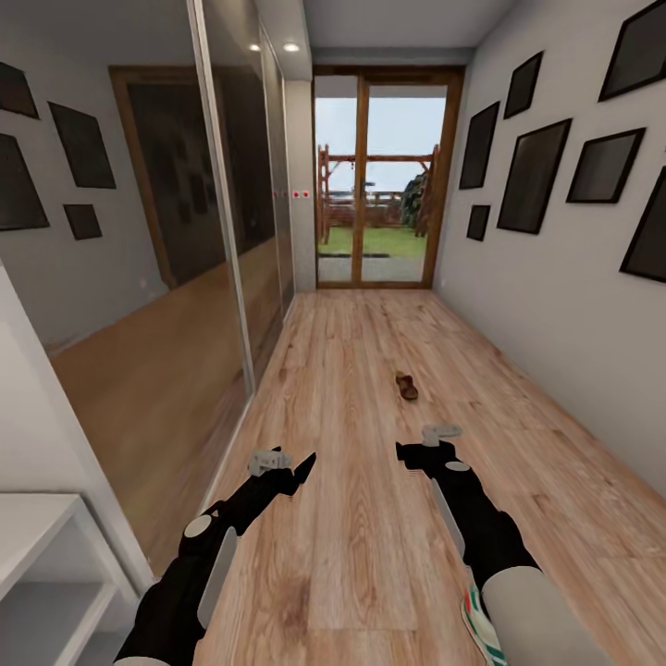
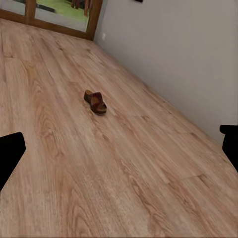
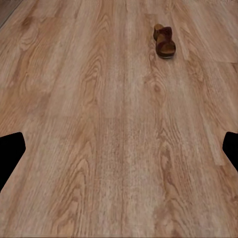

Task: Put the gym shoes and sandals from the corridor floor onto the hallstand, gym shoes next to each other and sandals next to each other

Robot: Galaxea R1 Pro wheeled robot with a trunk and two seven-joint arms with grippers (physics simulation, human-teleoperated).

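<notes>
One sandal [image 1: 406, 386] lies flat and upright on the corridor floor [image 1: 351, 518], well ahead of both grippers and on the glass door [image 1: 375, 180] side of them, apart from the right-hand wall; the wrist views show the same sandal [image 2: 95, 102] [image 3: 164, 41] with bare planks between it and each set of fingertips. A gym shoe [image 1: 481, 622], white with a green stripe, shows partly beside the right forearm, close to the robot and far from the sandal; most of it is hidden by the arm. The white hallstand [image 1: 37, 555] stands at the robot's left, near the mirrored wardrobe [image 1: 176, 277], well apart from the sandal.

Handling, as judged: the sandal looks light, with a stiff footbed and a pliant leather strap; a pinch across the strap or across the sole's edges at mid-length seems the surest hold. The gym shoe is probably bulkier and softer at the upper, so the heel collar or the sidewall would suit the fingers.

Pose: both arms reach forward and low over the floor, angled inward toward each other. The left gripper [image 1: 298, 472] and right gripper [image 1: 413, 451] each stand with jaws spread apart and nothing between them, the dark fingertips [image 3: 11, 151] framing bare floor in the wrist views.
</notes>
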